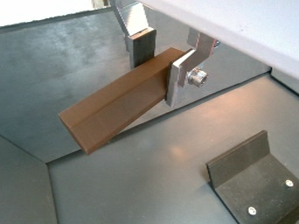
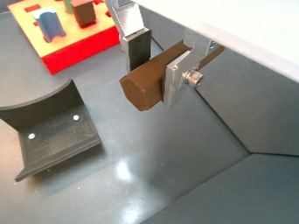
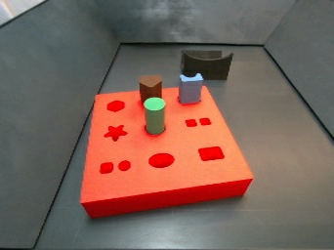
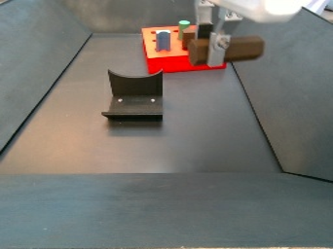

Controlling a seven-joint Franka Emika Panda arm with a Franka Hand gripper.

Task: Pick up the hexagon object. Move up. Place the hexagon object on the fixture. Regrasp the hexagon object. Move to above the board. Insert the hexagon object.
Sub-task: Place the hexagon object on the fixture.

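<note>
The gripper [image 2: 163, 66] pinches the hexagon object [image 2: 152, 77] lying sideways, raised off the floor to one side of the fixture [image 4: 132, 97]. The grasp seems near one end, so the peg could tilt and miss the fixture's notch.

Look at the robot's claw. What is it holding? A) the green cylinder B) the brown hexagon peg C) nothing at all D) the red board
B: the gripper, up in the air beside the board, is shut on the hexagon object, while the green cylinder stands in the board.
</note>
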